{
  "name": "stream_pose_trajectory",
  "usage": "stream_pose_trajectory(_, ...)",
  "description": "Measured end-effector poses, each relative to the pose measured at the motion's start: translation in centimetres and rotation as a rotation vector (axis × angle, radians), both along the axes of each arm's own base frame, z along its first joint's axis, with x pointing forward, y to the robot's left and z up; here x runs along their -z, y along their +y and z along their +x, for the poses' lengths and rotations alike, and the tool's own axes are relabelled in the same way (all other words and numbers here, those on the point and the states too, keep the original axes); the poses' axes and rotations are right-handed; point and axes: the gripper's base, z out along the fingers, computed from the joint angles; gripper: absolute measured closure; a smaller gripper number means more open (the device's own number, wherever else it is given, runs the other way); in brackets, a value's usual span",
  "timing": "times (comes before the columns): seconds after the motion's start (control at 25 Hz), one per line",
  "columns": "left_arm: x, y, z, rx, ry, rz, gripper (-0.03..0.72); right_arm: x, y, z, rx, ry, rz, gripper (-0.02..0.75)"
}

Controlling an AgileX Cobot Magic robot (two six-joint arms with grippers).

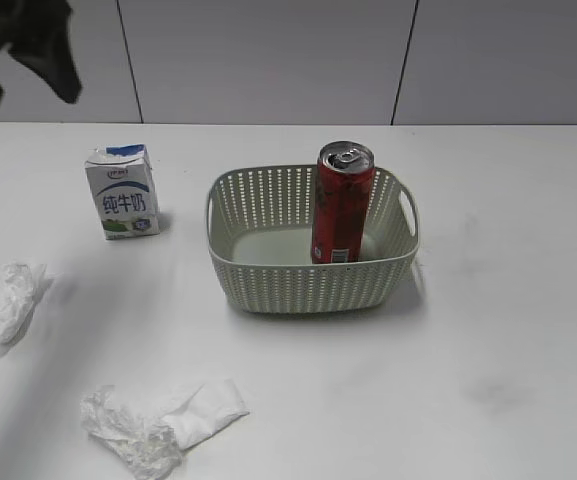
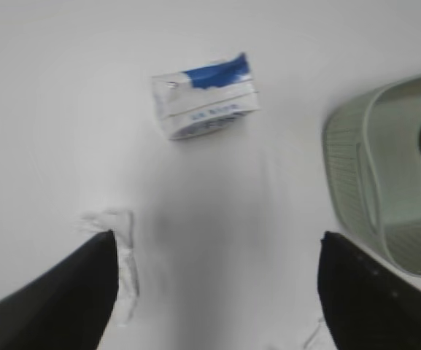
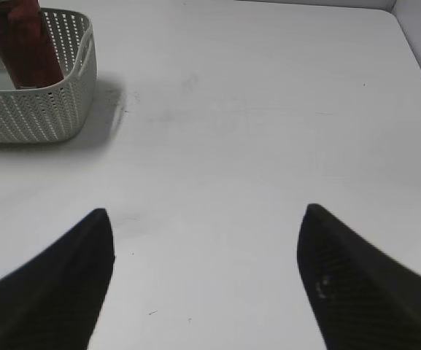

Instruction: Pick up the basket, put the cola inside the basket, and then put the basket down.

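A: Cola [image 1: 342, 205] stands upright inside the basket [image 1: 268, 275], and the basket sits flat on the white table [image 1: 488, 330]. Looks like the job's all but wrapped.

B: Left gripper [image 2: 214, 292] spread wide, holding nothing; right gripper [image 3: 206, 281] the same, well clear of the basket. Next move, I'd say, just pull back.

A: Milk carton [image 1: 122, 192] left of the basket, crumpled tissues [image 1: 158, 420] nearer the camera, pale panelled wall [image 1: 268, 60] behind.

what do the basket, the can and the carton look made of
Basket: looks like matte sage-green plastic, judging by its moulded perforated walls and cut-out handles.
Cola can: likely aluminium, with a glossy red printed body and shiny silver top with a pull tab.
Milk carton: probably coated paperboard, given its folded flat top and printed white-and-blue faces.
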Motion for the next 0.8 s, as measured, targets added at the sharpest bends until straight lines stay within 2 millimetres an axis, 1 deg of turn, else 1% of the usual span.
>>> stream_pose_trajectory(0.12, -1.8, 3.7, -0.7, -0.054, -0.038, 0.011, 0.04, 0.0, 0.0, 0.0, 0.003, 0.0, 0.002, 0.144)
stream_pose_trajectory(0.16, -2.3, 4.6, -1.1, -0.064, -0.053, 0.019, 0.041, 0.0, 0.0, 0.0, 0.003, 0.0, 0.003, 0.144)
stream_pose_trajectory(0.24, -2.7, 5.6, -2.3, -0.068, -0.065, 0.041, 0.044, 0.0, 0.0, 0.0, 0.003, 0.0, 0.002, 0.144)
stream_pose_trajectory(0.32, -3.1, 6.0, -3.8, -0.05, -0.076, 0.057, 0.048, 0.0, 0.0, 0.0, 0.004, 0.001, 0.003, 0.144)
stream_pose_trajectory(0.36, -3.0, 6.0, -4.5, -0.04, -0.071, 0.061, 0.05, 0.0, 0.0, 0.0, 0.004, 0.001, 0.004, 0.144)
stream_pose_trajectory(0.44, -3.0, 6.3, -6.6, -0.025, -0.073, 0.065, 0.056, 0.0, 0.0, 0.0, 0.004, 0.001, 0.004, 0.144)
stream_pose_trajectory(0.6, -2.8, 6.8, -11.9, -0.02, -0.08, 0.067, 0.065, 0.0, 0.0, 0.0, 0.005, 0.001, 0.005, 0.144)
stream_pose_trajectory(0.72, -2.3, 7.2, -15.6, -0.022, -0.11, 0.064, 0.071, 0.0, 0.0, 0.0, 0.005, 0.001, 0.006, 0.144)
stream_pose_trajectory(0.8, -1.7, 7.5, -17.8, -0.026, -0.137, 0.066, 0.073, 0.0, 0.0, 0.0, 0.005, 0.001, 0.006, 0.144)
